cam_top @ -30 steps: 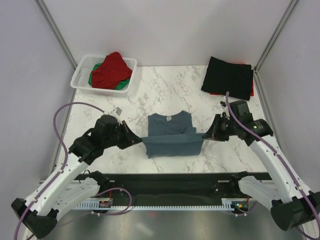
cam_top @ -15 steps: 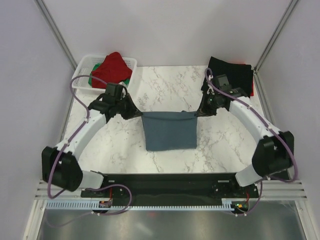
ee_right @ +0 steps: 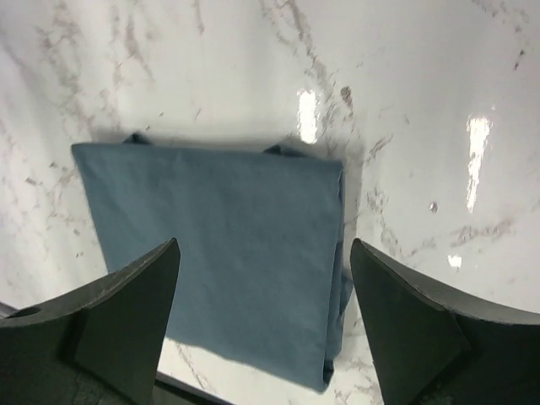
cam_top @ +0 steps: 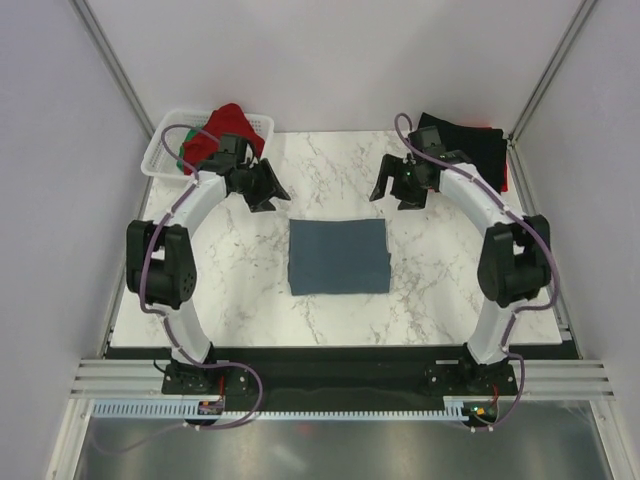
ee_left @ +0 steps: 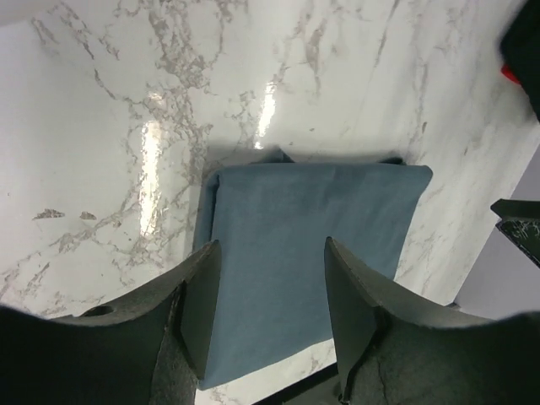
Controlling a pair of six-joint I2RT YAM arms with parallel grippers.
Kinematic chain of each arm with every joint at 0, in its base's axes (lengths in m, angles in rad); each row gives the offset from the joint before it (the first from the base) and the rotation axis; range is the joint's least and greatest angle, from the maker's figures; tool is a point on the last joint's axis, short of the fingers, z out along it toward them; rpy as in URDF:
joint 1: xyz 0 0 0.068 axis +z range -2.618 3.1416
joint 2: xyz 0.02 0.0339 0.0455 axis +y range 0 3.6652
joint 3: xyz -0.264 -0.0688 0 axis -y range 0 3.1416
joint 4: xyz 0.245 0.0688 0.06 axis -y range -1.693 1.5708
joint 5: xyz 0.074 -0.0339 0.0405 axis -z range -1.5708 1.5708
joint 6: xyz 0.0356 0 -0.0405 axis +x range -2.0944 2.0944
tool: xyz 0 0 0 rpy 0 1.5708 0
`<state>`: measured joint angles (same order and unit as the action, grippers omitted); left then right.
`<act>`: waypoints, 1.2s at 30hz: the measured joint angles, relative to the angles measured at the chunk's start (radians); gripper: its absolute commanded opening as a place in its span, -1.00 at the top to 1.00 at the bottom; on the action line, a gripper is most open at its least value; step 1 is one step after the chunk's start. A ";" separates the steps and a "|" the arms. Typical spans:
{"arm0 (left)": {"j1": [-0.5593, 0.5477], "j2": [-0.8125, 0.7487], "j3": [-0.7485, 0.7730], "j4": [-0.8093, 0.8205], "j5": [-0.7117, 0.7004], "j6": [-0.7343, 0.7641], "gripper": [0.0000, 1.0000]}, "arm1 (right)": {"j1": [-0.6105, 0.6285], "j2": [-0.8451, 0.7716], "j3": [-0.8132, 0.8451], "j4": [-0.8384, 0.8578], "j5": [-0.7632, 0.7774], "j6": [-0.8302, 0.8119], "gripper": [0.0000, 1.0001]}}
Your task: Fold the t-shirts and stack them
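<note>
A slate blue-grey t-shirt [cam_top: 338, 256] lies folded into a flat rectangle in the middle of the marble table. My left gripper [cam_top: 268, 190] hovers above and beyond its far left corner, open and empty. My right gripper [cam_top: 392, 190] hovers beyond the far right corner, also open and empty. In the left wrist view the blue-grey t-shirt [ee_left: 312, 253] shows between the spread fingers of the left gripper [ee_left: 272, 246]. In the right wrist view the blue-grey t-shirt [ee_right: 219, 245] lies below the wide-open right gripper [ee_right: 264, 245]. A folded black t-shirt [cam_top: 462, 150] rests at the back right on a red one [cam_top: 503, 180].
A white lattice basket [cam_top: 160, 155] stands at the back left corner, holding a crumpled red t-shirt [cam_top: 222, 125] over a green one [cam_top: 182, 158]. Grey walls enclose the table on three sides. Both arms arch over the table's left and right sides.
Both grippers carried the shirt's near edge to the far side, folding it in half. They have since let go, opened, and moved away toward the back.
</note>
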<state>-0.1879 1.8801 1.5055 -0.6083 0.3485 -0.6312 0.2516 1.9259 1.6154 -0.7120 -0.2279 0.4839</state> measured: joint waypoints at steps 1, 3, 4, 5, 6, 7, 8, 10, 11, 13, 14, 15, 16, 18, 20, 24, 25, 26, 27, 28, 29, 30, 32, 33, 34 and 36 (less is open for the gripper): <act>-0.003 -0.029 -0.014 0.003 -0.003 0.002 -0.17 | 0.004 -0.049 -0.033 0.014 -0.002 0.003 -0.78; -0.016 -0.119 -0.068 0.001 -0.010 0.005 -0.14 | 0.017 -0.178 -0.142 0.055 -0.012 0.018 -0.77; -0.026 -0.173 -0.103 0.005 -0.013 0.005 -0.14 | 0.029 -0.252 -0.201 0.074 -0.024 0.030 -0.76; -0.037 -0.222 -0.134 0.006 -0.016 0.004 -0.13 | 0.046 -0.325 -0.265 0.111 -0.040 0.047 -0.75; -0.055 -0.279 -0.174 0.010 -0.018 0.003 -0.13 | 0.065 -0.379 -0.311 0.128 -0.054 0.063 -0.74; -0.077 -0.332 -0.212 0.021 -0.021 0.002 -0.11 | 0.091 -0.432 -0.362 0.152 -0.072 0.082 -0.73; -0.100 -0.379 -0.252 0.034 -0.022 -0.002 -0.11 | 0.115 -0.471 -0.412 0.189 -0.090 0.101 -0.71; -0.146 -0.449 -0.341 0.085 -0.021 -0.017 -0.09 | 0.163 -0.508 -0.508 0.260 -0.134 0.142 -0.66; -0.171 -0.478 -0.397 0.116 -0.021 -0.030 -0.08 | 0.177 -0.508 -0.556 0.304 -0.154 0.161 -0.64; -0.213 -0.500 -0.495 0.158 -0.011 -0.061 -0.06 | 0.182 -0.484 -0.639 0.364 -0.182 0.194 -0.55; -0.227 -0.499 -0.542 0.190 -0.005 -0.080 -0.06 | 0.179 -0.468 -0.678 0.394 -0.192 0.208 -0.54; -0.240 -0.496 -0.582 0.223 -0.004 -0.094 -0.05 | 0.177 -0.452 -0.714 0.422 -0.203 0.224 -0.50; -0.257 -0.489 -0.633 0.263 -0.003 -0.116 -0.05 | 0.176 -0.439 -0.742 0.442 -0.209 0.233 -0.49; -0.285 -0.464 -0.698 0.322 -0.001 -0.145 -0.02 | 0.174 -0.417 -0.792 0.486 -0.217 0.244 -0.47; -0.312 -0.415 -0.735 0.372 0.002 -0.166 0.01 | 0.174 -0.401 -0.834 0.523 -0.218 0.245 -0.46; -0.330 -0.351 -0.794 0.438 -0.003 -0.175 0.03 | 0.173 -0.404 -0.927 0.571 -0.214 0.227 -0.46; -0.329 -0.350 -0.812 0.446 -0.007 -0.175 0.03 | 0.170 -0.422 -0.944 0.581 -0.211 0.223 -0.45; -0.329 -0.354 -0.826 0.456 -0.006 -0.176 0.03 | 0.170 -0.443 -0.961 0.587 -0.203 0.216 -0.46; -0.329 -0.364 -0.835 0.465 -0.009 -0.176 0.03 | 0.170 -0.472 -0.985 0.584 -0.187 0.206 -0.46; -0.329 -0.375 -0.844 0.469 -0.018 -0.176 0.03 | 0.170 -0.502 -1.007 0.576 -0.175 0.198 -0.46; -0.330 -0.389 -0.855 0.472 -0.028 -0.175 0.03 | 0.170 -0.533 -1.023 0.558 -0.156 0.190 -0.46; -0.330 -0.406 -0.866 0.468 -0.040 -0.175 0.03 | 0.170 -0.563 -1.032 0.530 -0.130 0.177 -0.46; -0.329 -0.447 -0.875 0.429 -0.079 -0.166 0.01 | 0.169 -0.612 -1.031 0.454 -0.072 0.150 -0.50; -0.329 -0.470 -0.875 0.403 -0.098 -0.158 -0.04 | 0.169 -0.634 -1.027 0.415 -0.043 0.138 -0.54; -0.329 -0.494 -0.868 0.368 -0.118 -0.147 -0.09 | 0.167 -0.653 -1.015 0.366 -0.015 0.127 -0.57; -0.329 -0.537 -0.836 0.287 -0.153 -0.117 -0.22 | 0.167 -0.684 -0.980 0.296 0.027 0.109 -0.71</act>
<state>-0.5167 1.3430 0.6693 -0.3210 0.1951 -0.7486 0.4187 1.2419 0.6357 -0.4156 -0.2008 0.5934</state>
